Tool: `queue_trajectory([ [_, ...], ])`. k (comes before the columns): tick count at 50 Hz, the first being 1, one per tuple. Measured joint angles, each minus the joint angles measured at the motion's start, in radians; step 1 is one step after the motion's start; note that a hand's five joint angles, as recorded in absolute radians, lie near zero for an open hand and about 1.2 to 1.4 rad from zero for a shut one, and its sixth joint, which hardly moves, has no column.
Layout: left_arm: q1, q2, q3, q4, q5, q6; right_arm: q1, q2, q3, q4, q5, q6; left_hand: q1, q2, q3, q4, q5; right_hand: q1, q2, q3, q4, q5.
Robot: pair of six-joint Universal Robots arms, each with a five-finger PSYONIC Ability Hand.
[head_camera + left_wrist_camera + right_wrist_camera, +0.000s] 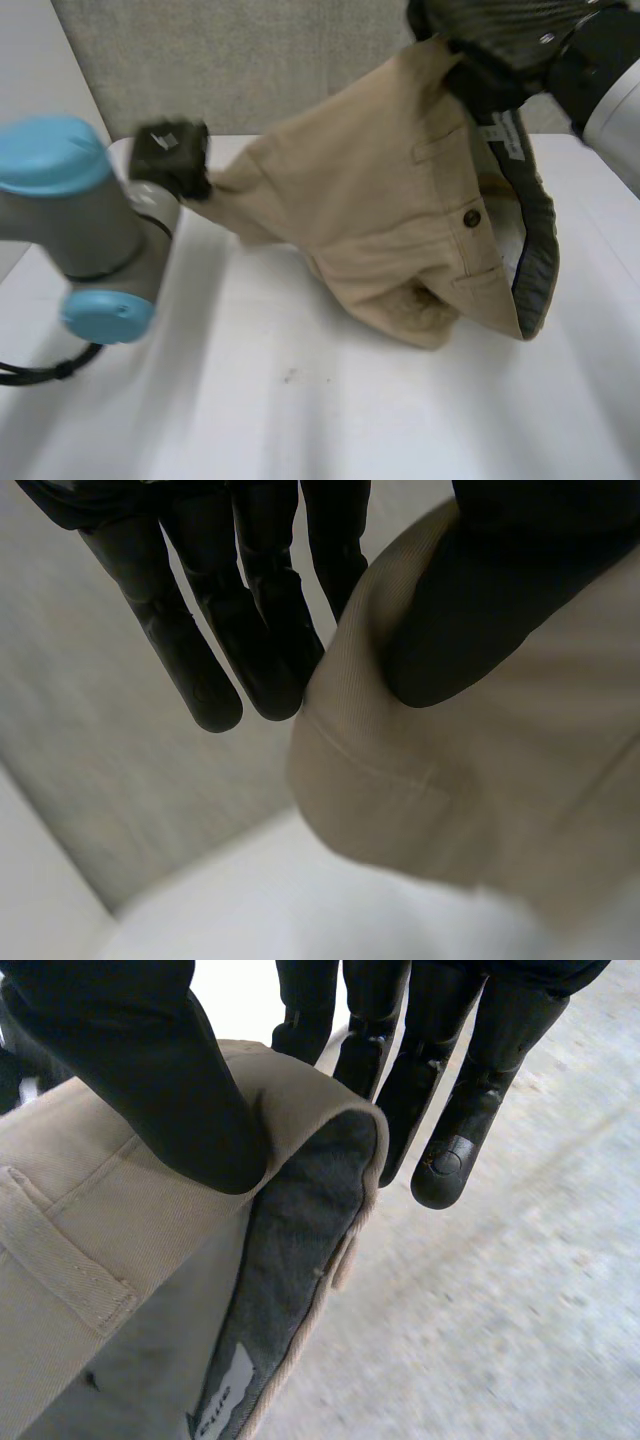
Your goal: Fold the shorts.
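Shorts [380,200]: tan, soft, limp; left robot hand [170,155] pinches leg end [228,188]; right robot hand [500,55] pinches waistband [537,250]; best gripped by edges.

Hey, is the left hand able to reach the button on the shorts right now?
Probably not. The left hand is pinching one end of the shorts, and the button sits across the cloth, below the right hand; it would have to let go first.

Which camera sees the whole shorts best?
The head view: the shorts show whole there, from one held end to the other. The left wrist view has a tan edge pinched by the left hand; the right wrist view has the grey-lined waistband pinched by the right hand.
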Motion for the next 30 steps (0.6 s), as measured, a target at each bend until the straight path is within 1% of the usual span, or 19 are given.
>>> queue_trajectory([
  [4, 0.005, 0.235, -0.037, -0.013, -0.017, 0.004, -0.028, 0.002, -0.033, 0.001, 0.050, 0.050, 0.000, 0.002, 0.002, 0.002, 0.000, 0.000, 0.000, 0.000, 0.005, 0.000],
  [6, 0.005, 0.370, -0.042, -0.033, -0.011, 0.006, -0.034, 0.002, -0.055, 0.001, 0.077, 0.092, 0.000, 0.002, 0.005, 0.003, 0.000, 0.000, 0.000, 0.000, 0.005, 0.000],
  [7, 0.005, 0.391, -0.042, -0.038, -0.009, 0.006, -0.035, 0.002, -0.060, 0.001, 0.083, 0.103, 0.000, 0.002, 0.006, 0.003, 0.000, 0.000, 0.000, 0.000, 0.005, 0.000],
  [8, 0.005, 0.472, -0.038, -0.059, 0.001, 0.007, -0.038, 0.001, -0.074, 0.002, 0.098, 0.133, 0.000, 0.002, 0.006, 0.003, 0.000, 0.000, 0.000, 0.000, 0.005, 0.000],
  [10, 0.004, 0.560, -0.029, -0.090, 0.014, 0.008, -0.041, -0.004, -0.088, 0.004, 0.112, 0.166, 0.000, 0.002, 0.006, 0.003, 0.000, 0.000, 0.000, 0.000, 0.005, 0.000],
  [11, 0.004, 0.560, -0.029, -0.090, 0.014, 0.008, -0.041, -0.004, -0.088, 0.004, 0.112, 0.166, 0.000, 0.002, 0.006, 0.003, 0.000, 0.000, 0.000, 0.000, 0.005, 0.000],
  [14, 0.004, 0.685, -0.001, -0.156, 0.041, 0.007, -0.048, -0.036, -0.101, 0.013, 0.123, 0.206, 0.000, 0.002, 0.006, 0.003, 0.000, 0.000, 0.000, 0.000, 0.005, 0.000],
  [17, 0.003, 0.714, 0.008, -0.175, 0.048, 0.007, -0.051, -0.055, -0.102, 0.019, 0.124, 0.215, 0.000, 0.002, 0.006, 0.003, 0.000, 0.000, 0.000, 0.000, 0.005, 0.000],
  [18, 0.004, 0.757, 0.020, -0.204, 0.055, 0.007, -0.054, -0.069, -0.103, 0.023, 0.124, 0.219, 0.000, 0.002, 0.006, 0.003, 0.000, 0.000, 0.000, 0.000, 0.005, 0.000],
  [19, 0.004, 0.773, 0.026, -0.215, 0.057, 0.007, -0.063, -0.115, -0.103, 0.036, 0.121, 0.227, 0.000, 0.002, 0.006, 0.003, 0.000, 0.000, 0.000, 0.000, 0.005, 0.000],
  [22, 0.004, 0.806, 0.037, -0.238, 0.060, 0.007, -0.070, -0.157, -0.101, 0.047, 0.116, 0.229, 0.000, 0.002, 0.008, 0.003, 0.000, 0.000, 0.000, 0.000, 0.005, 0.000],
  [27, 0.006, 0.812, 0.043, -0.254, 0.060, 0.008, -0.075, -0.180, -0.096, 0.054, 0.110, 0.228, 0.000, 0.002, 0.008, 0.003, 0.000, 0.000, 0.000, 0.000, 0.005, 0.000],
  [30, 0.008, 0.786, 0.041, -0.255, 0.060, 0.011, -0.079, -0.169, -0.091, 0.053, 0.106, 0.227, 0.000, 0.002, 0.008, 0.003, 0.000, 0.001, 0.000, 0.000, 0.005, 0.000],
])
